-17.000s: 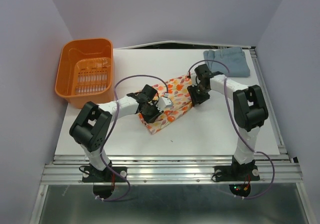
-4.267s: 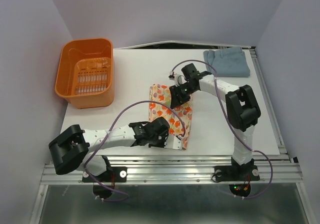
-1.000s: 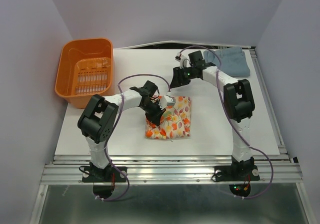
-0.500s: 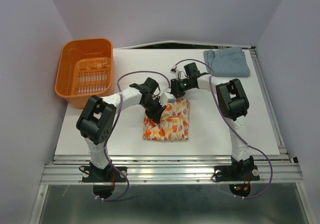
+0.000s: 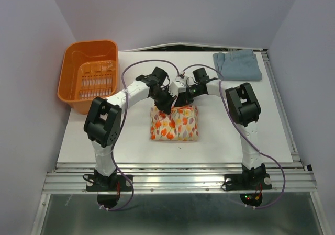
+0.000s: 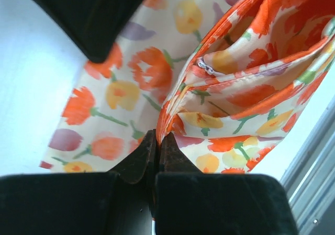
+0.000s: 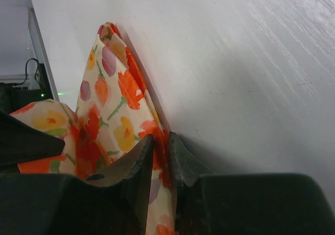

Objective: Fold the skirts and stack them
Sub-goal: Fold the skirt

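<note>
The left gripper and right gripper both pinch the floral skirt at its far edge.
The orange basket stands well apart from it; the right jaws have just clamped on; the blue skirt is unmoved.

1. The floral skirt, a long strip seconds ago, is now a compact folded square.
2. The left gripper has carried its pinched edge from near end to far end.
3. The right gripper, clear of the cloth a second ago, now clamps that far edge.
</note>
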Robot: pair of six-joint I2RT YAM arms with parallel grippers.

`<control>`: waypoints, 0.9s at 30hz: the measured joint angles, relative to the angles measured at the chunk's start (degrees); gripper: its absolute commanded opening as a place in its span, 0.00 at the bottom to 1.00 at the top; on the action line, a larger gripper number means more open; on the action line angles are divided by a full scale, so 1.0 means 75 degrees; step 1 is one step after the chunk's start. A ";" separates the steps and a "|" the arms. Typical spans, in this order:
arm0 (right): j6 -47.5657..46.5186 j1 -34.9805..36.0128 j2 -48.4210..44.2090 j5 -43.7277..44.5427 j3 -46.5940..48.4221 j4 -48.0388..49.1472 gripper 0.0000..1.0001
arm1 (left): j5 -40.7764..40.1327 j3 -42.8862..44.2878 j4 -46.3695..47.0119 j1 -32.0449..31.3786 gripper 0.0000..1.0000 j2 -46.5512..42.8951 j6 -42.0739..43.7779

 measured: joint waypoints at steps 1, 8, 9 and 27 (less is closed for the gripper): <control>0.0000 0.0000 0.0000 -0.0009 0.0000 0.0000 0.24 | -0.0032 0.0114 -0.0015 0.0015 0.00 0.0096 -0.0003; -0.0020 0.0000 0.0009 -0.0055 0.0000 -0.0003 0.25 | -0.0399 0.0749 -0.0178 0.0131 0.00 0.0743 0.0020; -0.0020 0.0000 0.0009 -0.0061 0.0000 -0.0003 0.25 | -0.0428 0.0778 -0.0201 0.0137 0.00 0.0799 0.0029; -0.0029 0.0000 0.0061 -0.0262 0.0003 -0.0047 0.27 | -0.1244 0.0787 0.0254 0.0143 0.09 0.0941 0.0020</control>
